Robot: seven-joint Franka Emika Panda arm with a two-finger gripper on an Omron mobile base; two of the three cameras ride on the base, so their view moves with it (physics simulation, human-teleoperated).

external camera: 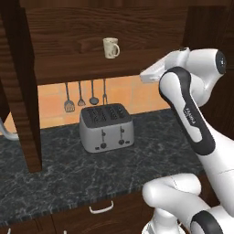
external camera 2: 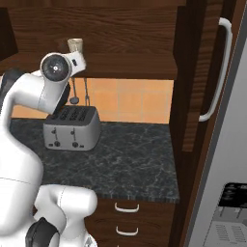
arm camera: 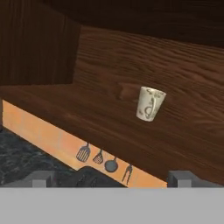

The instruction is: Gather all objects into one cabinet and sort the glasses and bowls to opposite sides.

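In the right base view we see the cream mug (external camera 2: 75, 45) only in part: the arm's white wrist covers its lower half, and its handle cannot be made out. The toaster (external camera 2: 71, 128) there loses its upper left corner behind the arm. The cabinet door (external camera 2: 205, 72) is cut off by the top edge of the frame. In the left base view the arm hides the right end of the shelf (external camera: 91, 64). The mug's dark mark is too small for us to read.
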